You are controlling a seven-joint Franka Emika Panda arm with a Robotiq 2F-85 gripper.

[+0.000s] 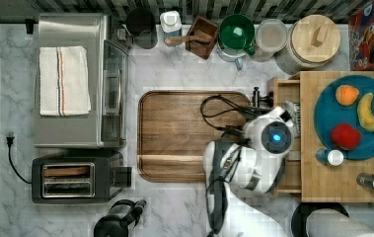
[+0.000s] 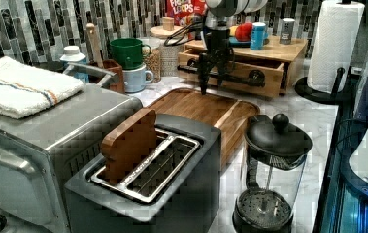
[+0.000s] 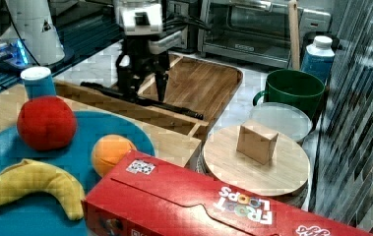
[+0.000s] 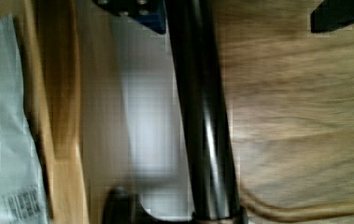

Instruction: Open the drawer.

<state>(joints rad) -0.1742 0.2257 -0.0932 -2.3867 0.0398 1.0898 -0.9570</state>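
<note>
Straddling the black bar handle (image 3: 147, 101) of the drawer (image 3: 125, 105), my gripper (image 3: 142, 86) has its fingers spread, one each side of the bar, nothing clamped. Wrist view agrees: bar (image 4: 202, 116) runs between two fingertips (image 4: 149, 14), clear gap only on the right. The drawer sits in the pale wooden box (image 1: 322, 190) at the top view's right and looks partly pulled out already; a white printed packet (image 4: 2, 140) shows inside.

Risks, my guess: pulling with fingers spread means only one finger hooks the bar, so it could slide along or slip off. Pulling off-axis could jam the drawer or drag the whole box, shaking the blue plate (image 1: 322, 106) with the fruit and the small bottles (image 1: 330, 157) on top.

Left to right in the top view: toaster oven (image 1: 71, 81) with towel, toaster (image 1: 76, 180), brown tray (image 1: 174, 136), then me. The tray lies directly along the pull path, so the drawer front could meet its rim. My cable (image 1: 221, 113) loops over the tray.
</note>
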